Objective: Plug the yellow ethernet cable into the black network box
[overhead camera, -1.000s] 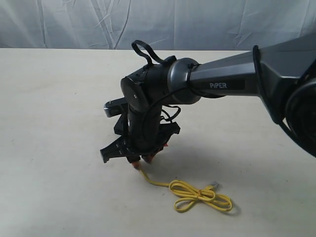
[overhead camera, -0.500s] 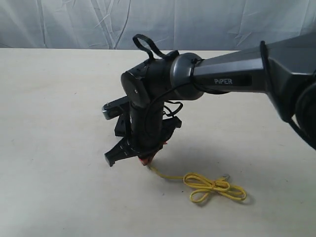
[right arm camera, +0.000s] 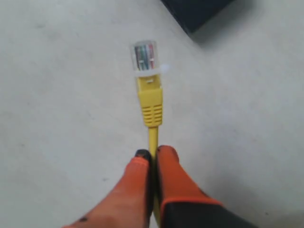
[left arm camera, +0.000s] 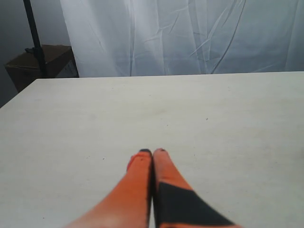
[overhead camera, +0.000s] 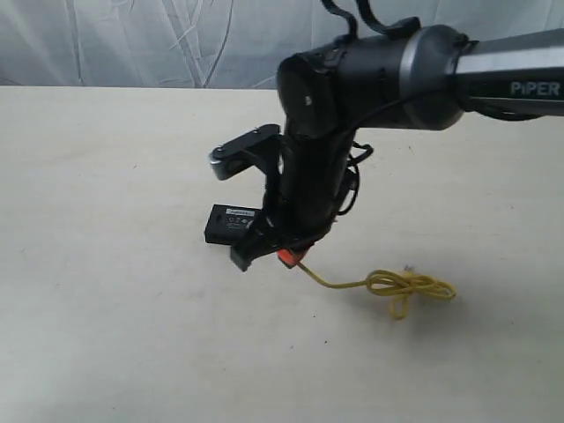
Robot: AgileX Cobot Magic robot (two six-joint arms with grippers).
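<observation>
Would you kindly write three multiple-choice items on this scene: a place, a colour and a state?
1. In the exterior view, the bundled loop of the yellow ethernet cable lies: A) right of the black network box, above the table; B) on top of the box; C) left of the box.
2. The fingers of the right hand are mostly: A) blue; B) orange; C) green.
3. The right hand is: A) open; B) shut on nothing; C) shut on the yellow ethernet cable.
Answers: 1 A, the loop hangs in the air apart from the box; 2 B, orange shows in the right wrist view; 3 C, the cable runs between its closed fingers.
</observation>
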